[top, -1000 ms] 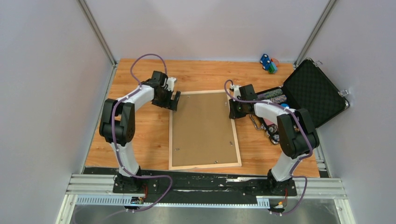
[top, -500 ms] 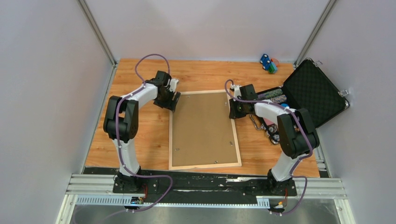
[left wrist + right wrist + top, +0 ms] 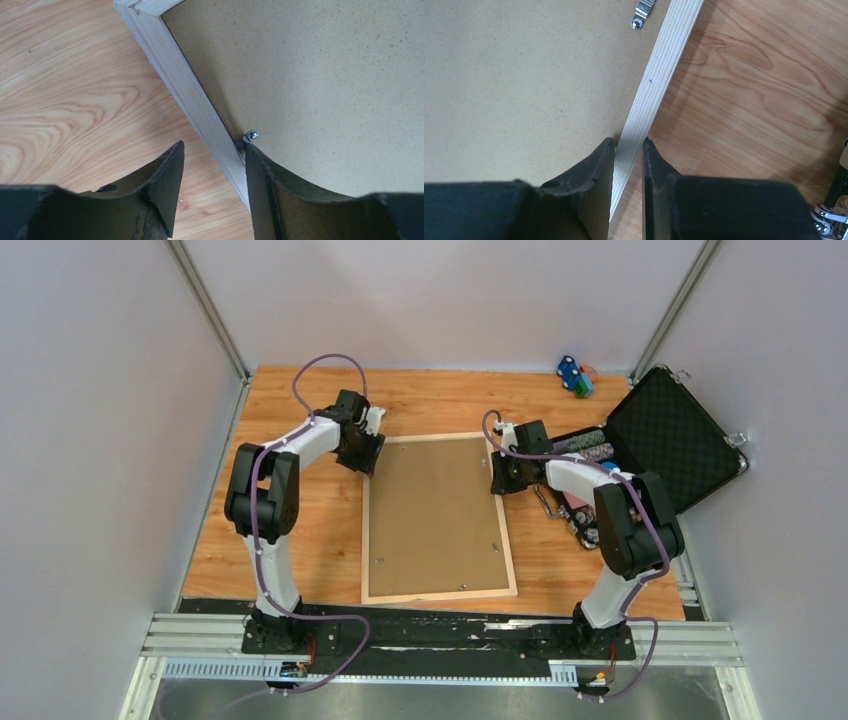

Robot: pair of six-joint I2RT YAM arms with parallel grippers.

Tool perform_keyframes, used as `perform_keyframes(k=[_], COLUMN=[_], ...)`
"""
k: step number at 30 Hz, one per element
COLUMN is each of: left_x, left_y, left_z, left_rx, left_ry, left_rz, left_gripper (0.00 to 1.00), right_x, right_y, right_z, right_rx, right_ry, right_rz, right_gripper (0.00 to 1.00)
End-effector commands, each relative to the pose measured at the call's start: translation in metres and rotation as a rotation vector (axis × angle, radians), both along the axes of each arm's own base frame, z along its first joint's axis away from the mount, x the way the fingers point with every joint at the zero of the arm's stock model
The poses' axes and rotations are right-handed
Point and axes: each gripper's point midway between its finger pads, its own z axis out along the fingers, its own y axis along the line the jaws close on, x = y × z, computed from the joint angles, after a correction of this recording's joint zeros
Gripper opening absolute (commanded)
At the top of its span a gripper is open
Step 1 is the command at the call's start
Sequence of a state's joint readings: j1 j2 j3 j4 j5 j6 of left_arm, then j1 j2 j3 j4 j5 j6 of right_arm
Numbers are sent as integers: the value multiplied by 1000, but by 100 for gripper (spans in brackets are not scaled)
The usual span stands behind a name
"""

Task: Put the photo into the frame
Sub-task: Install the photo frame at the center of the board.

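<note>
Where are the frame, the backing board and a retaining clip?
frame (image 3: 440, 594), top view, on its near wooden rail.
backing board (image 3: 432, 510), top view, middle of the brown sheet.
clip (image 3: 251, 135), left wrist view, on its round metal head beside the rail.

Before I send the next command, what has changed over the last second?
The left gripper slid a little along the left rail of the frame toward its far corner, jaws open astride that rail. Nothing was grasped or released. The right gripper stays clamped on the right rail; frame and backing board have not moved.
</note>
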State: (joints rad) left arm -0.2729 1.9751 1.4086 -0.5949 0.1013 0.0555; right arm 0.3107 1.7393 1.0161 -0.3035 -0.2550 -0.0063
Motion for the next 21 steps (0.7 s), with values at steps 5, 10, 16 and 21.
perform_keyframes(k=[5, 10, 16, 21], left_x=[18, 20, 19, 4], left_y=[-2, -5, -4, -7], left_z=[7, 19, 42, 53], left_rx=[12, -6, -12, -42], left_ry=[-58, -76, -115, -109], left_rz=[-29, -36, -49, -69], left_gripper=[51, 69, 95, 99], right_x=[-1, 1, 7, 12], right_y=[4, 4, 4, 4], right_z=[4, 6, 14, 18], right_rx=[13, 14, 13, 7], right_ry=[0, -4, -26, -32], right_rz=[53, 50, 47, 38], right_gripper=[0, 0, 11, 23])
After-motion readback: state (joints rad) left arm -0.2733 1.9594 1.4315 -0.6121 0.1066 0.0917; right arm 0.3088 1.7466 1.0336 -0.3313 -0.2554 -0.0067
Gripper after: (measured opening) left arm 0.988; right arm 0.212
